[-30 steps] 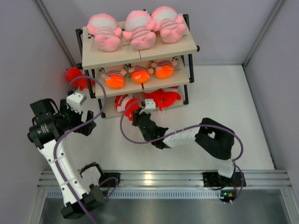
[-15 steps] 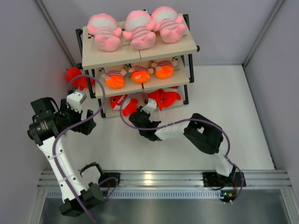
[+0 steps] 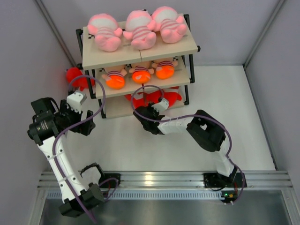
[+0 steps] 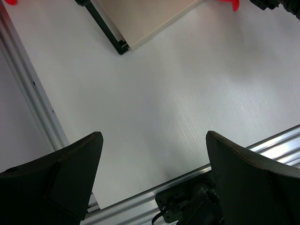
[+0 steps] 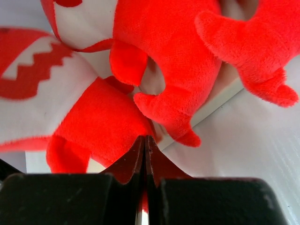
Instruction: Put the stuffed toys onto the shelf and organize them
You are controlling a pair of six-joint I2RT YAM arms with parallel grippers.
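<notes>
The shelf (image 3: pixel 140 55) stands at the back, and its bottom board corner shows in the left wrist view (image 4: pixel 140 23). Three pale-pink striped dolls (image 3: pixel 139 29) lie on its top board and three orange ones (image 3: pixel 141 74) on the middle board. Red sharks (image 3: pixel 159 97) lie on the bottom board. My right gripper (image 3: pixel 142 112) is at the front edge of the bottom board, its jaws pressed together with a sliver of a red shark (image 5: pixel 103 126) between them (image 5: pixel 145 139). Another red shark (image 5: pixel 178 56) lies beside it. My left gripper (image 3: pixel 88 123) is open and empty (image 4: pixel 154 136) over bare table.
A red plush (image 3: pixel 75 77) lies on the table left of the shelf, against the left wall. Grey walls close in the white table on three sides. An aluminium rail (image 3: pixel 159 178) with both arm bases runs along the near edge.
My right gripper has moved right and in toward the shelf with the red shark, whose white mouth has now gone under the middle board. The left arm has barely moved.
</notes>
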